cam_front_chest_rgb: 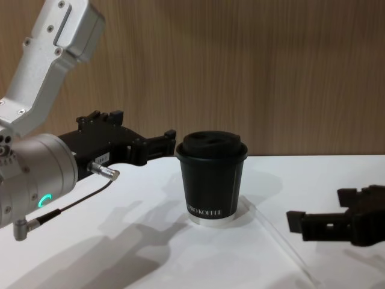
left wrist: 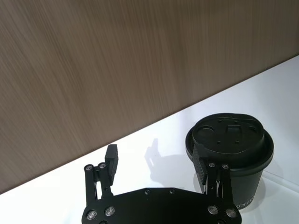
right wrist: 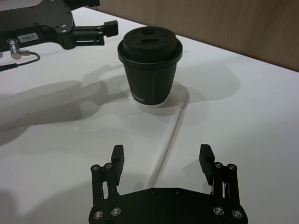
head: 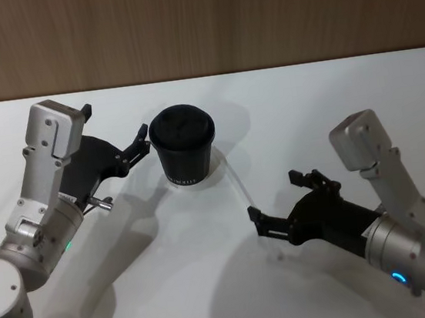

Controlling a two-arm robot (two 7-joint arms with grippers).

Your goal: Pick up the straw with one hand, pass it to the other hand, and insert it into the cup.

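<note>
The black lidded cup (head: 184,148) stands upright on the white table (head: 292,110), a little left of centre. The thin white straw (head: 239,184) lies flat on the table, running from the cup's base toward my right gripper (head: 275,196). That gripper is open and low over the table, and in the right wrist view the straw (right wrist: 172,131) lies between its fingers (right wrist: 117,157) without touching them. My left gripper (head: 115,123) hovers open beside the cup's left side, one fingertip (left wrist: 201,161) close to the cup (left wrist: 233,144) near its lid. Chest view: cup (cam_front_chest_rgb: 212,180), left gripper (cam_front_chest_rgb: 144,129), right gripper (cam_front_chest_rgb: 319,209).
A wood-panelled wall (head: 196,21) runs along the table's far edge. A thin dark cable with metal plugs (cam_front_chest_rgb: 72,205) hangs from the left wrist. Bare table lies in front of the cup and between the arms.
</note>
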